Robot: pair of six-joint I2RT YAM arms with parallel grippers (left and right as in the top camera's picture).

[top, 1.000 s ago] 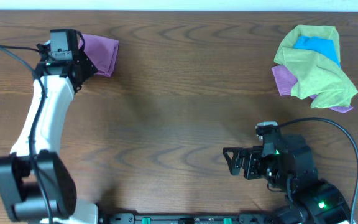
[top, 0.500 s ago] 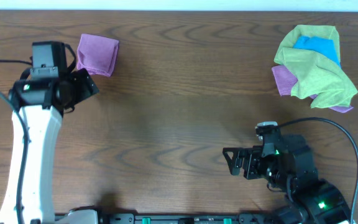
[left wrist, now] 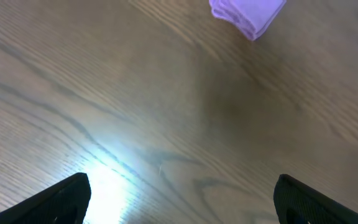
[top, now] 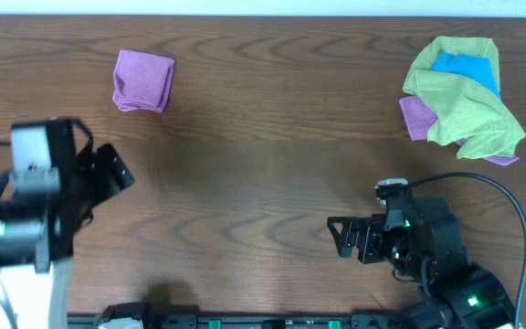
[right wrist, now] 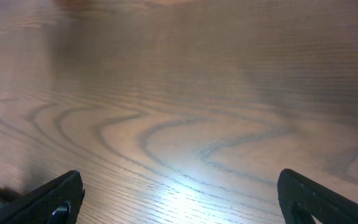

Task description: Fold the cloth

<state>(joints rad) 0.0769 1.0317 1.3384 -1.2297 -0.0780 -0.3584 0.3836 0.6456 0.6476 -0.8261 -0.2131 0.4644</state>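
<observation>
Cloth [top: 144, 80] lies in upper left of frame on tabletop [top: 263, 155], folded into small compact square, edges fairly even. Fold looks done; nothing obvious left for this piece. Left hand [top: 117, 167] sits below it, well apart, fingers spread, grasping nothing. Right hand [top: 338, 236] in lower right, also released, empty. Crumpled pile [top: 464, 100] of green, blue and purple cloths in upper right, unfolded.

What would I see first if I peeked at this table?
A crumpled lime-green cloth at the far right of the table, with a blue cloth peeking out on top and purple edges showing underneath. After that, the small folded purple cloth lying all alone at the far left.
</observation>
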